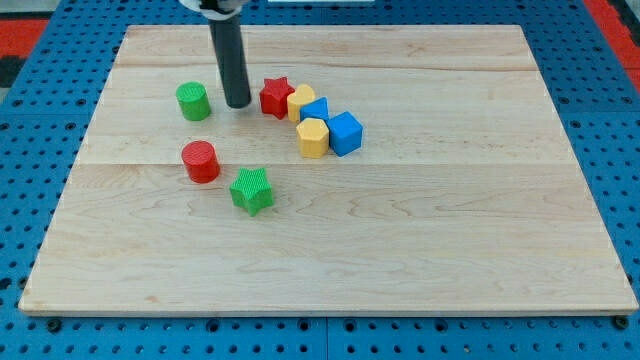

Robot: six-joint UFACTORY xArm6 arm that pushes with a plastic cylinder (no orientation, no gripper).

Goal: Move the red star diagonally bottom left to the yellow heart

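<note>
Green star point(251, 190) nearest camera, ribbed top, lower left of centre on pale wood-plank counter point(420, 250).

No hand fitted, so nothing to open or clamp: smooth dark rod only. My tip point(237, 104) upper left of frame, just left of red star point(276, 97), between it and green cylinder point(193, 101).

Red star touching yellow heart point(301, 102) on heart's left.

Likely best: bring tip round above star, push it down-frame, short strokes, keep off heart.

Red cylinder point(200, 161) below tip. Blue blocks and second yellow block crowd heart's right.

In the upper left of the frame, my tip point(238, 104) stands between the green cylinder point(193, 101) and the red star point(276, 97), which touches the yellow heart point(300, 101).
</note>
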